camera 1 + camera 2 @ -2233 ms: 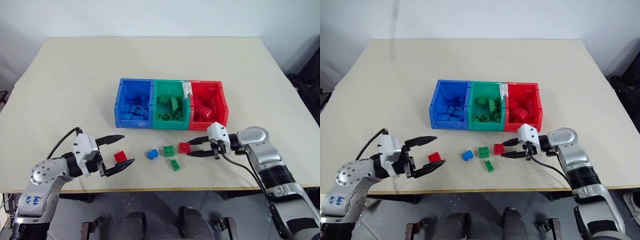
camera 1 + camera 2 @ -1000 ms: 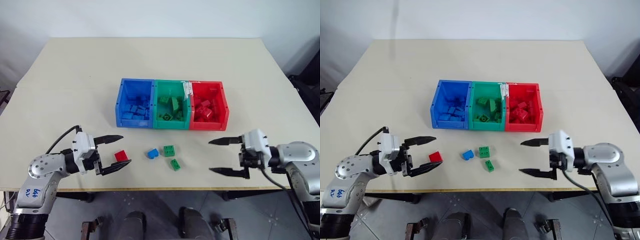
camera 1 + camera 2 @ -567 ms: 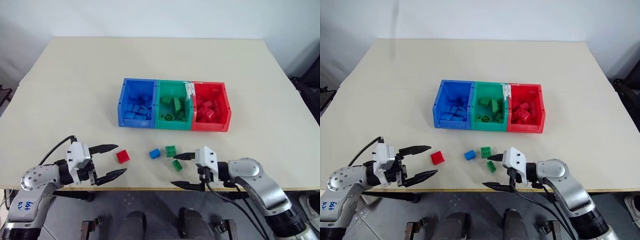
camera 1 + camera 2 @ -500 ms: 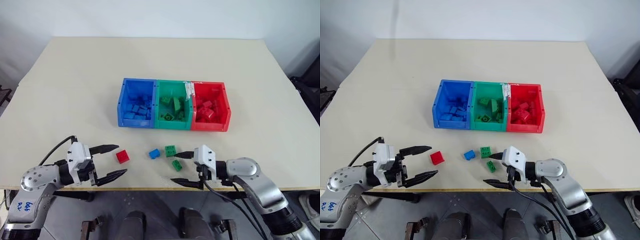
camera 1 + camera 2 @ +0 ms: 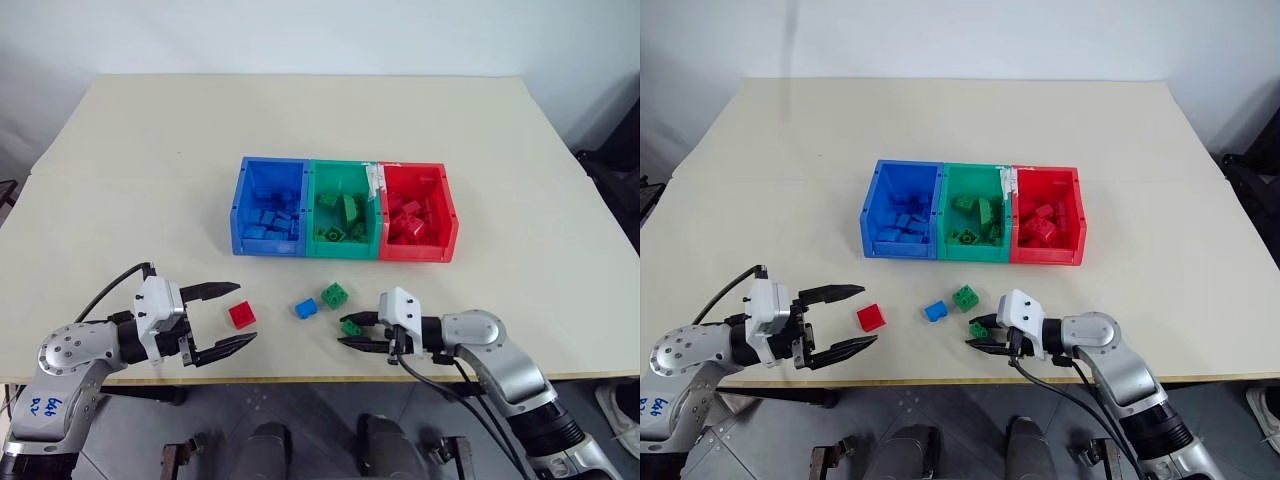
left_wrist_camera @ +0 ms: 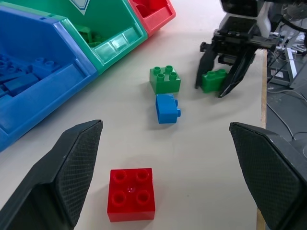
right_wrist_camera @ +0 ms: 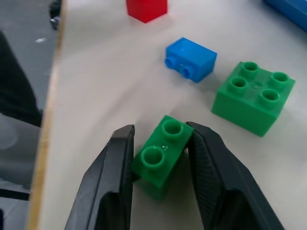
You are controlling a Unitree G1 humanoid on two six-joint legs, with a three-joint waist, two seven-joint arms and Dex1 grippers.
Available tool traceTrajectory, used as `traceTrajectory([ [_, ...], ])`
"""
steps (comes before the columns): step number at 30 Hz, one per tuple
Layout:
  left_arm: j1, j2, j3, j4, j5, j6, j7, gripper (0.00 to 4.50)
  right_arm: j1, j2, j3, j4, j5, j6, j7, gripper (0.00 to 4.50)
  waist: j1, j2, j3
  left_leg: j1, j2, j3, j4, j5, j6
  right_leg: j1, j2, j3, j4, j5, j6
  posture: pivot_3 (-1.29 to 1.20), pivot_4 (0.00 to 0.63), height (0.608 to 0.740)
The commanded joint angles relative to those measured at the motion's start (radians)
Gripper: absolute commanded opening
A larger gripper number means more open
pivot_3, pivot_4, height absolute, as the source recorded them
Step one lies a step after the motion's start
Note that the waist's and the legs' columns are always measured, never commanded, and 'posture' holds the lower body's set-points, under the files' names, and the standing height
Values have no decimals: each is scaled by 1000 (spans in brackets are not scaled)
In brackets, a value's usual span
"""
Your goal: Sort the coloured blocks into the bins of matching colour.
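Observation:
The joined bins stand mid-table: blue [image 5: 238, 215], green [image 5: 343, 248] and red [image 5: 418, 252], each with matching blocks inside. My right gripper [image 5: 352, 333] lies low over the table's near edge, shut on a small green two-stud block [image 7: 160, 155] that its fingers [image 7: 115, 182] clamp from both sides. Beside it lie a green four-stud block [image 5: 335, 295] and a blue block [image 5: 306, 308]. My left gripper [image 5: 246, 312] is open, with a red block [image 6: 131, 194] on the table between its fingertips, untouched.
The table's front edge [image 5: 300, 378] runs just below both grippers. A white tape strip [image 5: 376, 180] marks the rim between the green and red bins. Bare tabletop stretches behind the bins and to both sides.
My right gripper swung in from the right, came down around the small green block and has shut on it. The left gripper has stayed open by the red block.

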State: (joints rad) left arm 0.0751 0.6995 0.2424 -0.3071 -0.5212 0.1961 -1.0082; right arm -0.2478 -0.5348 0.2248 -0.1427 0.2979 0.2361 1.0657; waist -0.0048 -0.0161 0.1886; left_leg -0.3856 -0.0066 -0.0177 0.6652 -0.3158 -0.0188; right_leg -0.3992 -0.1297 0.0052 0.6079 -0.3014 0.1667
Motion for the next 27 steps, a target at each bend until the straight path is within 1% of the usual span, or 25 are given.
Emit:
traceTrajectory([
  [1, 15, -21, 53, -47, -29, -5, 46, 4500, -98, 24, -105, -30, 104, 34, -21, 1272, -3, 0, 0, 0, 0, 0, 0, 0, 0, 0, 0, 0, 0, 0, 0, 0, 150, 740],
  [3, 25, -32, 71, -55, -32, -3, 69, 4500, -184, 60, -136, 2, 127, 69, -69, 1272, -4, 0, 0, 0, 1, 0, 0, 0, 0, 0, 1, 0, 0, 0, 0, 0, 150, 740],
  [5, 38, -40, 87, -62, -34, 0, 91, 4500, -276, 103, -154, 58, 109, 78, -134, 1272, -7, 0, 0, 1, 1, 0, 0, 0, -1, -1, 1, 0, 1, 0, 0, 0, 150, 740],
  [7, 52, -46, 96, -65, -28, -4, 102, 4500, -362, 137, -153, 133, 54, 51, -197, 1272, -9, 0, 0, 0, 1, 0, 0, 0, -1, -2, 1, 0, 3, 0, -1, 0, 150, 740],
  [9, 63, -55, 100, -71, -24, -10, 114, 4500, -448, 168, -138, 234, -35, -2, -284, 1272, -11, 0, 0, 0, 1, 0, 0, 0, -2, -5, 0, 0, 4, 0, -1, 0, 150, 740],
  [13, 68, -68, 99, -85, -18, -18, 131, 4500, -537, 227, -133, 372, -117, -60, -390, 1272, -16, 0, 0, -3, 0, 1, 0, 0, -1, -10, -1, 0, 6, 0, -2, 0, 150, 740],
  [16, 66, -69, 104, -88, -17, -17, 145, 4500, -561, 245, -137, 427, -145, -78, -424, 1853, -24, 0, 0, -3, 0, 3, -1, 0, -1, -11, -1, -2, 8, 0, -3, 0, 150, 740],
  [17, 66, -68, 107, -85, -18, -17, 145, 4500, -556, 242, -141, 418, -140, -93, -412, 2154, -25, 0, 0, -4, 0, 3, -1, 0, -1, -12, -1, -2, 9, 0, -3, 0, 150, 740],
  [18, 67, -66, 110, -82, -17, -18, 146, 4500, -540, 232, -147, 379, -93, -65, -355, 2551, -26, 0, 0, -4, 0, 3, -1, 0, -1, -13, -1, -2, 9, 0, -3, 0, 150, 740],
  [19, 67, -64, 111, -79, -18, -18, 144, 4500, -520, 216, -148, 337, -51, -74, -284, 2824, -26, 0, 0, -4, 0, 3, -1, 0, -1, -13, -1, -2, 9, 0, -3, 0, 150, 740],
  [20, 67, -63, 111, -77, -21, -16, 144, 4500, -499, 196, -151, 298, -11, -52, -227, 3287, -26, 0, 0, -4, 1, 4, -1, 0, -1, -13, -1, -3, 9, 0, -3, 0, 150, 740],
  [21, 67, -62, 110, -75, -20, -15, 142, 4500, -479, 175, -148, 265, 18, -25, -178, 3511, -25, 0, 0, -4, 1, 4, -1, 0, -1, -13, -1, -3, 9, 0, -3, 0, 150, 740],
  [23, 65, -59, 105, -73, -23, -7, 137, 4500, -441, 140, -147, 215, 42, -4, -132, 4154, -23, 0, 0, -4, 1, 4, -1, 0, -1, -12, -1, -3, 9, 0, -3, 0, 150, 740],
  [24, 63, -56, 100, -71, -22, -1, 135, 4500, -406, 107, -140, 162, 78, 33, -80, 4480, -23, 0, 0, -4, 1, 4, -1, 0, 0, -12, -1, -3, 9, 0, -3, 0, 150, 740],
  [25, 60, -55, 96, -67, -20, 1, 133, 4500, -372, 79, -133, 112, 110, 55, -29, 4480, -23, 0, 0, -3, 1, 4, 0, -1, 0, -12, -1, -3, 9, 0, -3, 0, 150, 740],
  [27, 54, -55, 93, -60, -15, -1, 131, 4500, -313, 30, -119, 32, 156, 117, 29, 4480, -19, 0, 0, -3, 1, 3, 0, -1, 0, -11, -1, -3, 9, 0, -3, 0, 150, 740],
])
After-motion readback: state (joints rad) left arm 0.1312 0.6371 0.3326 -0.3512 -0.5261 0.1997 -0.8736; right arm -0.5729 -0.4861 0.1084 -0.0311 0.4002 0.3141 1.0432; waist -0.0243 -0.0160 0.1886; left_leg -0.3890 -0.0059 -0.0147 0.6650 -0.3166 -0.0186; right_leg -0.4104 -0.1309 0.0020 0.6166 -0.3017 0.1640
